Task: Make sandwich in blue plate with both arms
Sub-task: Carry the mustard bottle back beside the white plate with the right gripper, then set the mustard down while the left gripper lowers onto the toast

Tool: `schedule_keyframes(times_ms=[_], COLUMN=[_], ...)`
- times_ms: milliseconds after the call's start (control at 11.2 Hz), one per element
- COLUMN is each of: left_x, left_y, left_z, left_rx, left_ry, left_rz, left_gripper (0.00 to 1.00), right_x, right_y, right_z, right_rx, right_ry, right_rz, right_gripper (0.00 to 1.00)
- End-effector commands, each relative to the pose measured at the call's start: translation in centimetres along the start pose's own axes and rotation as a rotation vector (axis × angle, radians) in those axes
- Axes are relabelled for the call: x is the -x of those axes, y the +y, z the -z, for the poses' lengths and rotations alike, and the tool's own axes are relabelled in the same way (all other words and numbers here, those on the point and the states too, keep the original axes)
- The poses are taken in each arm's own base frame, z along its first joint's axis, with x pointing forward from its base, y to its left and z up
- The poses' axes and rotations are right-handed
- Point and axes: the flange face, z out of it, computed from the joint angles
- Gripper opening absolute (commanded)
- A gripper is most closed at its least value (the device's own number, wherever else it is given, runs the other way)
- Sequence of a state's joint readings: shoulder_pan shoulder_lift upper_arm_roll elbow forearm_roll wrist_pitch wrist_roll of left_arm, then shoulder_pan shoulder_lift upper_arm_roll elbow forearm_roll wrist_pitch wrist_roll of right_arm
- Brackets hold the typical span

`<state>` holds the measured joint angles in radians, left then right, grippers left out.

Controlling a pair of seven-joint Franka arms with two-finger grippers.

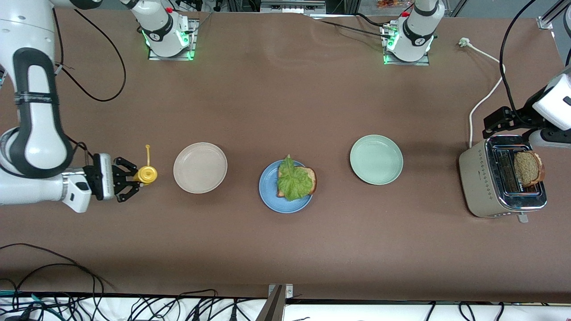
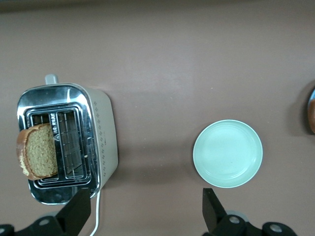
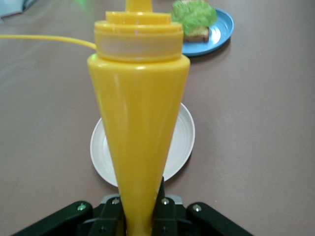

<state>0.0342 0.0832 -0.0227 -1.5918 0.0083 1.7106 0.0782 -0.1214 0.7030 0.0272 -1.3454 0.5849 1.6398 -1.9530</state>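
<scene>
**A:** Front view first. What do you have at the middle of the worktop [image 1: 285, 249]?

**B:** You see the blue plate [image 1: 269, 197] there, carrying one bread slice [image 1: 312, 177] with a lettuce leaf [image 1: 293, 180] laid on top. Take that plate as your landmark. The beige plate [image 1: 200, 167] lies beside it toward the right arm's end; the pale green plate [image 1: 376, 159] lies beside it toward the left arm's end. Well apart from the blue plate, at the left arm's end, stands the toaster [image 1: 479, 178] with a second bread slice [image 1: 527, 168] upright in one slot.

**A:** And your grippers?

**B:** The right gripper [image 1: 136, 177] is clenched on a yellow squeeze bottle [image 1: 146, 174], well away from the blue plate, past the beige plate at the right arm's end. The left gripper [image 1: 499, 119] is above the toaster; from here you cannot tell how its fingers stand.

**A:** Left wrist view?

**B:** You look down on the toaster [image 2: 106, 142], the slice [image 2: 38, 152] leaning out of a slot, and the green plate [image 2: 227, 153]. The left gripper [image 2: 145, 214] is released, its two fingers spread wide with bare worktop between them.

**A:** Right wrist view?

**B:** The yellow bottle [image 3: 138, 123] fills your frame, grasped at its narrow end by the right gripper [image 3: 140, 216]. The beige plate [image 3: 182, 142] lies under it, with the blue plate [image 3: 219, 34], lettuce [image 3: 194, 12] and bread [image 3: 199, 33] past that.
</scene>
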Motion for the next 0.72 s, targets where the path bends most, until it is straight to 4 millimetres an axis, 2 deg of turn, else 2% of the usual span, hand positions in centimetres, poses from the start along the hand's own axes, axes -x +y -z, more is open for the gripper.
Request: schedule_keyframes(times_ms=[0,269,358,537,627], left_x=[-0.9,-1.7,-2.0,-2.3,-2.6], left_y=[-3.0,-7.6,-8.0,-10.9,-11.8], left_z=[-1.8,-3.4,-4.1,-5.4,-6.3], left_rx=[0.004,-0.015,-0.017,-0.033,-0.041], left_ry=[-0.025,0.012,0.01,0.025,0.027], left_rz=[0.026,0.097,0.079,0.054,0.064], left_gripper=[1.0,1.0,1.0,1.0,1.0], right_x=[5.2,10.6,12.0,13.4,14.1], right_y=[-1.7,-2.2,-2.2,-1.9,-1.8], right_z=[-0.2,-3.0,-4.2,-6.4,-7.7], right_rx=[-0.005,0.003,0.012,0.024,0.023], right_ry=[0.191,0.302,0.335,0.381,0.402], right_rz=[0.114,0.19,0.196,0.215,0.218], right_gripper=[0.0,0.0,0.0,0.0,0.0])
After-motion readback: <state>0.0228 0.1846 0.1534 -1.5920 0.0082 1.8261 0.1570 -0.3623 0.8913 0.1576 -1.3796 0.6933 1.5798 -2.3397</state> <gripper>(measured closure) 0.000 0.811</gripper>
